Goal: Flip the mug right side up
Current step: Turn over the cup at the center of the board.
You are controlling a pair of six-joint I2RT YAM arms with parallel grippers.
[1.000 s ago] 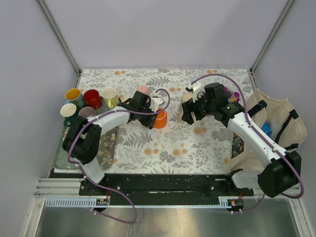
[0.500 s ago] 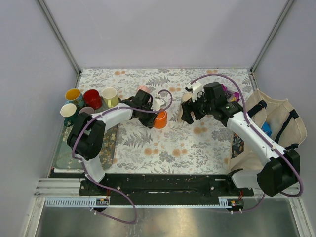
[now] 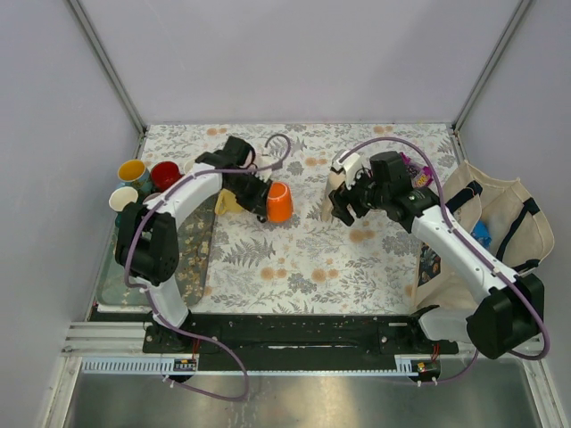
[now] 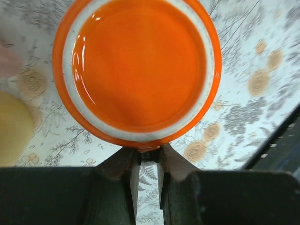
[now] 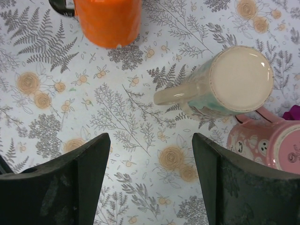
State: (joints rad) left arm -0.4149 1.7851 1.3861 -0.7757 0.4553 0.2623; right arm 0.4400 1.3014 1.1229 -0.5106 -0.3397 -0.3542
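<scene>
Left jaws pinched shut on handle of orange mug (image 4: 140,65). Mug tipped over at mid-left of surface (image 3: 312,259), base toward wrist camera. Flip looks underway. Next up, I'd guess: pass orange mug to right gripper. Right jaws wide open, empty.

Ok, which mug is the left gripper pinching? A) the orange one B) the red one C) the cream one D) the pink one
A: in the left wrist view the left gripper is shut on the orange mug, at its near edge.
</scene>
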